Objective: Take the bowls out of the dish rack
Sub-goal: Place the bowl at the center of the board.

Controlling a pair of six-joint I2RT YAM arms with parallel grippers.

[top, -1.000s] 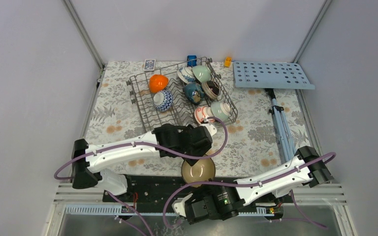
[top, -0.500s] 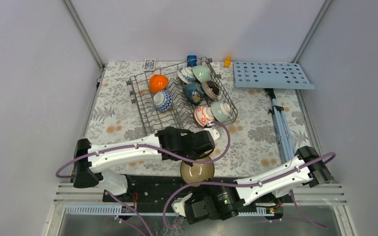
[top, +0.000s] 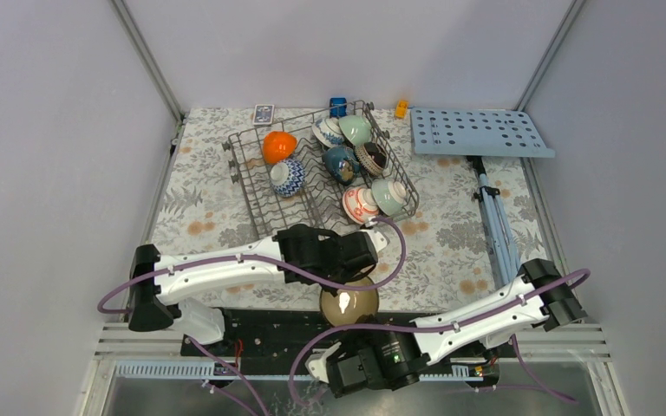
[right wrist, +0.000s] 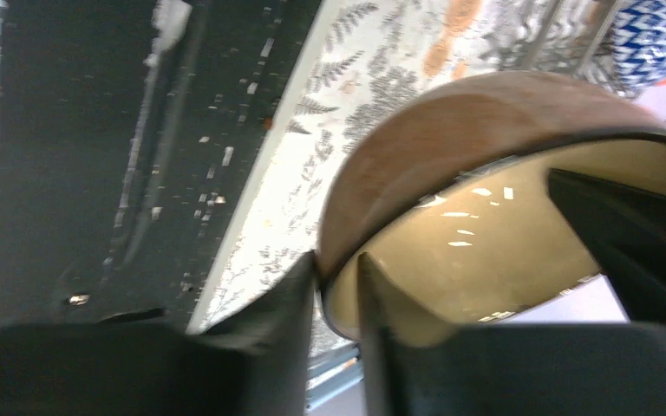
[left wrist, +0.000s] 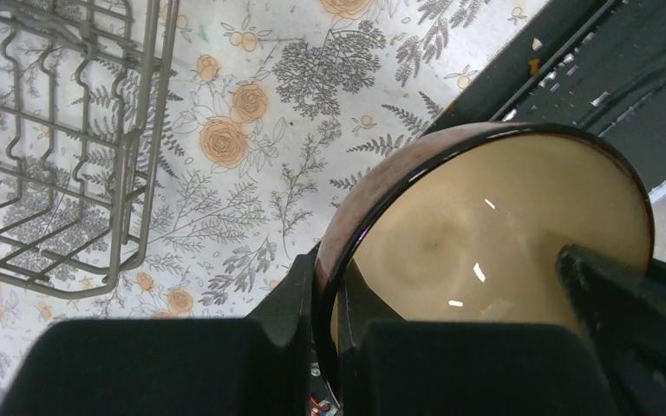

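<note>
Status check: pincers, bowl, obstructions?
Left pincer shut on brown bowl rim. Right pincer straddles same rim, grip unclear. Bowl out of dish rack. Nothing in the way.

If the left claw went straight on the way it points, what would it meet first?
The brown bowl itself: the left claw straddles its rim, so the rim would probably seat deeper between its jaws. Depth beyond is unclear.

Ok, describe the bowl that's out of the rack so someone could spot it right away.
Find the grey wire dish rack on the flowered tablecloth, then come straight down to the cloth's near edge. There is the brown bowl: glossy cream inside, and the only bowl outside the rack.
</note>
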